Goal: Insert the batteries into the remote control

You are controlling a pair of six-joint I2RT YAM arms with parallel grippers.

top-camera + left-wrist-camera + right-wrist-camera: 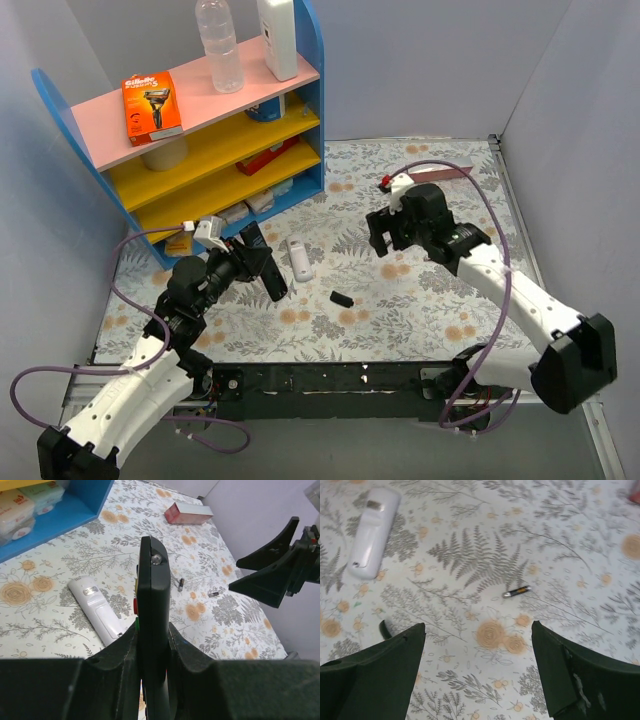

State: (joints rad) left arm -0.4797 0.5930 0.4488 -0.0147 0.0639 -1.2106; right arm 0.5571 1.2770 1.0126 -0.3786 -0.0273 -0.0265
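Pinching the black remote control (152,580) edge-on in the left gripper (152,630), fingers (182,652) pressed against its two flat faces, lower end sticking out past them, upper end with its small clear bulb sticking out ahead, raised off the floral tablecloth (420,300). Seen past that remote in the left wrist view: two batteries, one (181,584) lying just right of the remote's upper end, a second cell (214,594) a little farther right, both flat on the cloth and well apart from the left fingers. Hovering over the cloth with the right gripper (477,627), fingers (395,665) spread wide and gripping nothing. In the right wrist view, a single battery (516,591) lying flat and slightly slanted on the cloth ahead of the fingertips, within the span between them and closer to the right-hand finger, touching neither. Cannot tell which of the two cells from the other view this is. Elsewhere on the cloth: a white remote (299,259) lying flat between the two arms, a small black piece (341,298) near it toward the bases, a red box (440,175) at the far side beyond the right gripper. At the far left, a blue shelf unit (313,130) with pink and yellow boards.
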